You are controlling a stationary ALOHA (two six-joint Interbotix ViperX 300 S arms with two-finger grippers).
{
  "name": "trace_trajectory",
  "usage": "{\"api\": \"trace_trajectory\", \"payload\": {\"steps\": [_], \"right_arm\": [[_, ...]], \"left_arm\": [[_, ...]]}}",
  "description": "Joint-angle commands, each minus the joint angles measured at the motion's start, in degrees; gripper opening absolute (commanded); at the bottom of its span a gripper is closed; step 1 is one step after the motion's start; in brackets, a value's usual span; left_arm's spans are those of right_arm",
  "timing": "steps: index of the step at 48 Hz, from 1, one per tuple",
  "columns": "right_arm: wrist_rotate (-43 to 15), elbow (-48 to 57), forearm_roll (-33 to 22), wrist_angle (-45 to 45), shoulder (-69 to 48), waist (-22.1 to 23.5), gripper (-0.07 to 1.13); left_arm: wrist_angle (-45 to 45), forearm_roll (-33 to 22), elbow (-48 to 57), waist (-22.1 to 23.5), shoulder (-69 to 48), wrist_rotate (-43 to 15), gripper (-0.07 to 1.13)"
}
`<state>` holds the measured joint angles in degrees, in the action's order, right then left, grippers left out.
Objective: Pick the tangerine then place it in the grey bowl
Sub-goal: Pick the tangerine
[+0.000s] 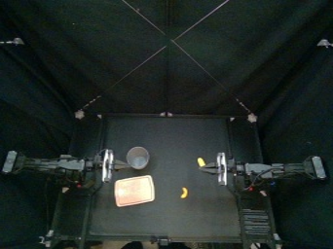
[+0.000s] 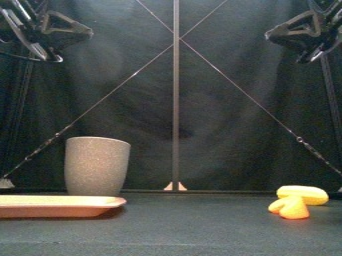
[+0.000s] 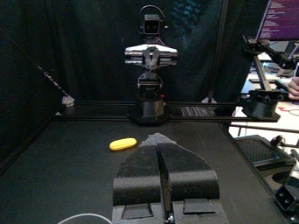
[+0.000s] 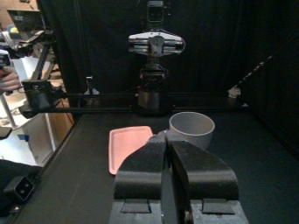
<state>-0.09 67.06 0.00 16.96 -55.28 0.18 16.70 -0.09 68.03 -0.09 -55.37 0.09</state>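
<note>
Tangerine (image 1: 184, 193) on table (image 1: 169, 131), outside grey bowl (image 1: 138, 156)

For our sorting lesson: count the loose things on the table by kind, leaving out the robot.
Grey speckled cup: 1
Pink tray: 1
Toy foods: 2 (yellow toy, orange toy)
Total: 4

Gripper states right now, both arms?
Left gripper: closed, holding nothing.
Right gripper: closed, holding nothing.
</note>
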Motion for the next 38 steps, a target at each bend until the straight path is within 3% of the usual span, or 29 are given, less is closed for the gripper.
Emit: {"api": "trace_trajectory", "payload": {"steps": [1,11,23,29,38], "right_arm": [[-1.1,-0.9,1.2,0.0,1.7,0.0,0.10],[-5.4,-2.8,10.8,-0.4,7.7,0.0,0.10],[-11.7,-6.9,22.7,-3.2,16.9,-0.4,0.16],[-12.4,-7.6,25.9,-6.6,21.0,-0.7,0.34],[-12.5,-7.8,31.6,-9.0,25.6,-1.1,0.79]], "left_arm": [[-3.6,-0.1,-1.8,0.1,0.8,0.0,0.09],[-9.8,0.1,-3.7,-0.1,0.8,-0.3,0.08],[-11.1,0.0,-3.7,-0.6,0.8,-0.3,0.08],[-11.3,0.0,-3.3,-0.5,0.8,-0.3,0.08],[-11.3,0.1,-3.2,-0.6,0.8,-0.3,0.08]]}}
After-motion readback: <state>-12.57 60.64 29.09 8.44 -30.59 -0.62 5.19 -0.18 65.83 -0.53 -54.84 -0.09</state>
